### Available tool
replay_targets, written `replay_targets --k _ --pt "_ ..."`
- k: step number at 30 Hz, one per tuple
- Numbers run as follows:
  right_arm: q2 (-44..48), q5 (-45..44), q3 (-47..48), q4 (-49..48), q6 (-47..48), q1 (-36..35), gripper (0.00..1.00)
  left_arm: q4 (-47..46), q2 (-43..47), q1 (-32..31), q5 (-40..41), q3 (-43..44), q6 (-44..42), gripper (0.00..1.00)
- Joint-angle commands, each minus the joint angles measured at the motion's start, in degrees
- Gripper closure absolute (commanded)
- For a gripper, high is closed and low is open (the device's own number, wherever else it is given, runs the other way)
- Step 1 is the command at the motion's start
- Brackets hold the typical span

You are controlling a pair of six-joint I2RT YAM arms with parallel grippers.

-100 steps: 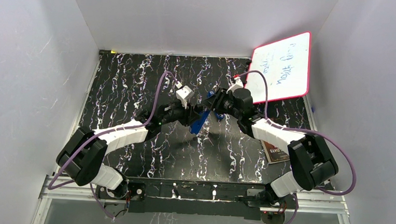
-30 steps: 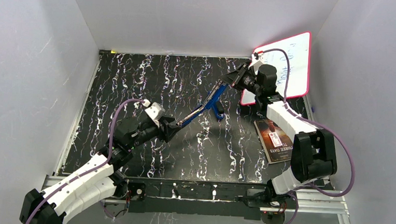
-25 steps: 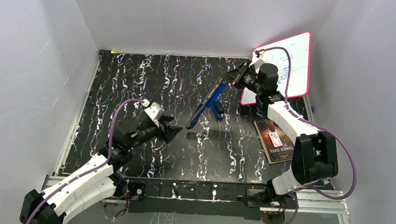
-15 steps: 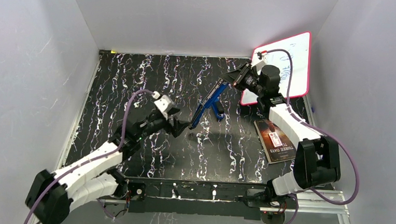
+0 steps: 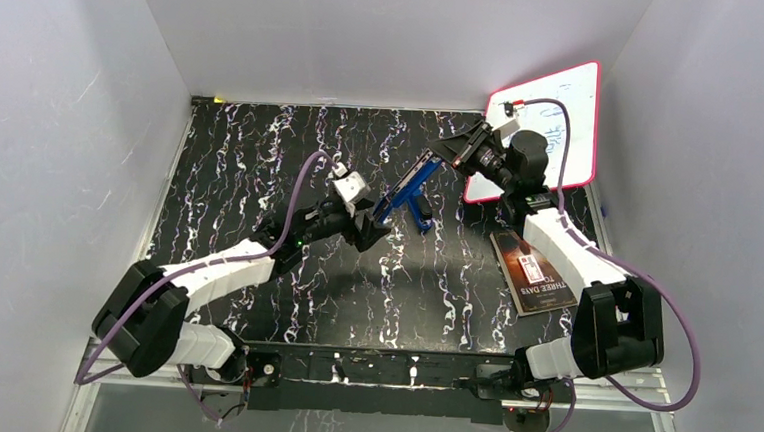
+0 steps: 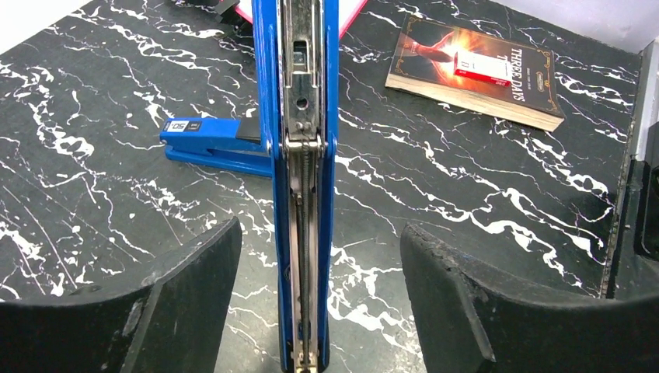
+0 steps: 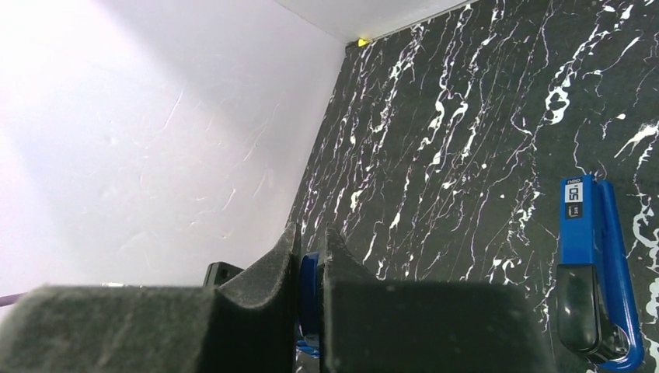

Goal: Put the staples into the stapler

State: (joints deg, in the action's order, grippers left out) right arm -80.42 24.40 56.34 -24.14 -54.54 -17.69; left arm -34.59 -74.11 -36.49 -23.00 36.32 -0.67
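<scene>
Count first: two staplers (image 5: 403, 189), blue, one held wide open, one lying closed. One book (image 5: 537, 278), one small red-and-white box (image 6: 483, 67), one whiteboard (image 5: 549, 126), two grippers, all over a black marbled table (image 5: 261, 169).

The open stapler's long arm slants up off the table. Its far, high end is pinched in the right gripper (image 5: 454, 152), jaws closed narrow on the blue edge, clear to see from the right wrist. The other blue stapler (image 6: 208, 144) (the one with the little "50" label) lies flat on the table, off to one side of that arm.

At the low, near end of the open stapler sits the left gripper (image 5: 375, 228), spread wide and holding nothing. Its two black fingers (image 6: 194, 280) stand either side of the arm, with marble showing in both gaps. The metal channel (image 6: 301, 202) faces straight into the left wrist camera, spring rod showing. Whether any staples lie in it, I cannot tell.

The book lies flat on the right-arm side of the stapler, well apart, the box resting on its cover. The whiteboard leans up beyond the stapler's high end, behind the right gripper.

From above, the left gripper's fingers cover the stapler's low tip. In the left wrist view the arm itself hides part of the other stapler.
</scene>
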Motion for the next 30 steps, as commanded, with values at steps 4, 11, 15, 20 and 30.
replay_targets --k 4,11,15,20,30 --pt "3.6 1.3 -0.8 -7.2 -4.2 0.1 1.0 -4.8 -3.9 -0.1 -3.5 5.8 -2.8 0.36" --pt "3.9 1.1 -1.6 -7.3 -4.2 0.1 1.0 -4.4 -6.5 -0.1 -5.8 8.2 -3.8 0.6" --pt "3.9 1.0 -1.8 -7.4 -4.2 0.1 1.0 -2.9 -7.0 -0.1 -6.8 8.8 -4.3 0.77" --pt "4.0 0.6 -2.3 -7.1 -3.8 0.1 1.0 1.6 -7.2 -0.1 -8.3 10.5 -6.1 1.0" --pt "7.5 -3.8 -4.4 -1.3 1.4 0.2 0.7 15.7 -1.4 1.8 -14.1 12.1 -20.5 1.0"
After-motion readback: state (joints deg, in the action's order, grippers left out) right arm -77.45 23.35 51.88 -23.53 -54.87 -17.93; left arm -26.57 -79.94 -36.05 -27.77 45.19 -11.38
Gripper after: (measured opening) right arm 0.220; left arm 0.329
